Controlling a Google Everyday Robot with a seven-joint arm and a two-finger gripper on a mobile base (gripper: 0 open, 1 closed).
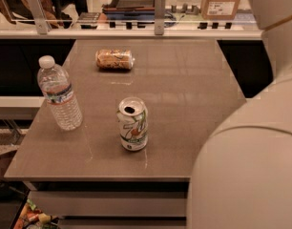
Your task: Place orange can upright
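The orange can (114, 59) lies on its side near the back of the brown table (184, 80), left of centre, its long axis running left to right. It is orange-brown with pale mottled print and silver ends. My arm's pale casing (251, 161) fills the right side of the camera view, rising from the lower right to the top right corner. The gripper itself is out of view. Nothing touches the orange can.
A white-and-green 7UP can (133, 123) stands upright, opened, near the table's middle front. A clear water bottle (59, 93) with a white cap stands at the left edge. A glass barrier with metal posts (159, 13) runs behind the table.
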